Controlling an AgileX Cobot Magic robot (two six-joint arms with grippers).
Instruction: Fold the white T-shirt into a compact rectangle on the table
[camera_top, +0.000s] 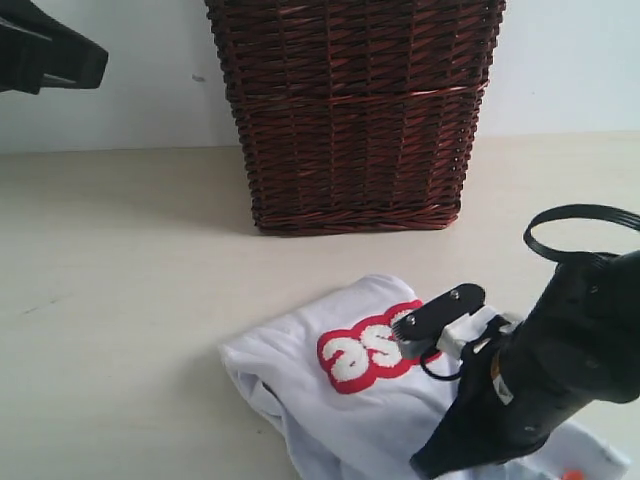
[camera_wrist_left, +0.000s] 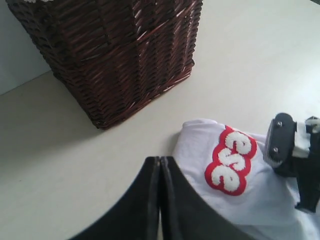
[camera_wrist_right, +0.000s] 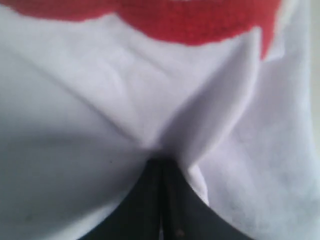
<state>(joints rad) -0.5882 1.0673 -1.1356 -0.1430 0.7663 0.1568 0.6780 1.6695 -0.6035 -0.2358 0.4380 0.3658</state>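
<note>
The white T-shirt lies bunched on the table in front of the basket, with its red-outlined letters facing up. My right gripper is down on the shirt beside the letters, shut on a pinched fold of the white T-shirt; in the right wrist view creases run out from the tips of the right gripper. My left gripper is shut with nothing in it, held high above the bare table well to the left of the shirt. Only a dark part of the left arm shows in the exterior view.
A tall dark brown wicker basket stands on the table just behind the shirt, and the left wrist view shows the basket too. A pale wall runs behind it. Bare tabletop lies left of the shirt. The right arm's cable loops above it.
</note>
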